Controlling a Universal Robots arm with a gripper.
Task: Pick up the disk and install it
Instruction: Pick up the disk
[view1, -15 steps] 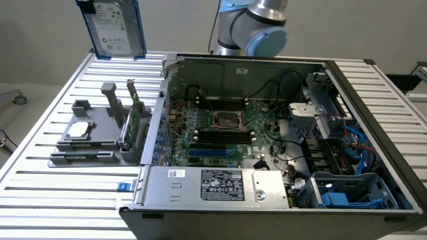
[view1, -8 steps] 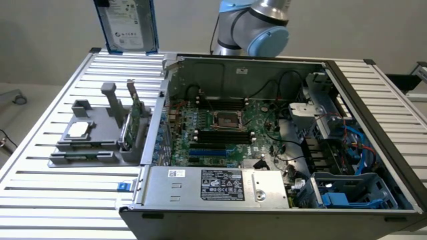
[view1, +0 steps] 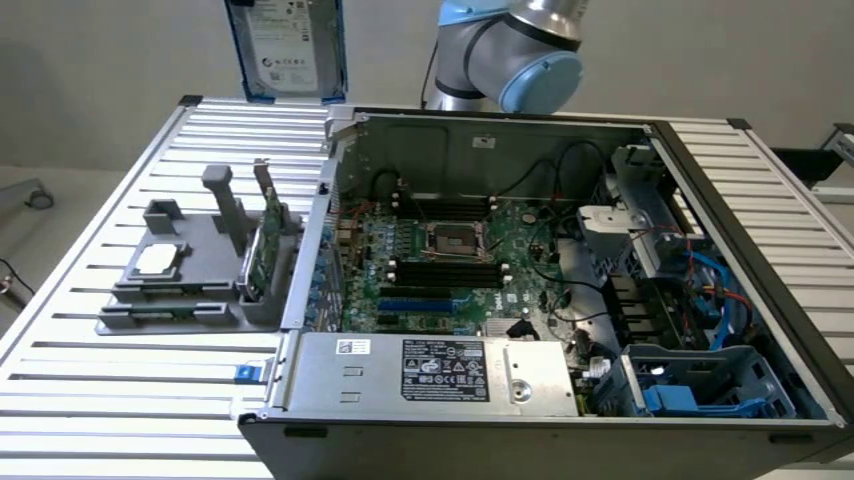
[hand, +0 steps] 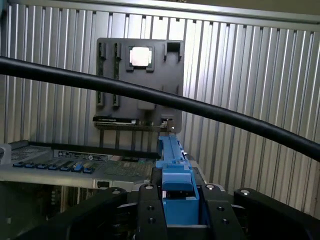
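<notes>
Nearest me the open computer case (view1: 534, 300) sits on the ribbed tabletop (view1: 120, 400), beside it a grey holder (view1: 187, 275) (chip (view1: 156, 258) and green card (view1: 274, 240) in it), and beyond, raised upright over the far edge, the disk (view1: 287, 50), its blue carrier clamped in the pincer (hand: 178, 211).

Soft, even light is falling from above, making the ribbed worktop (view1: 107, 390) shine pale. The open computer case (view1: 534, 445) is holding deeper shade inside, darkest along its walls. The white label on the disk (view1: 284, 45) is catching light softly. In the wrist view, the square chip (hand: 140, 56) is glaring white.
</notes>
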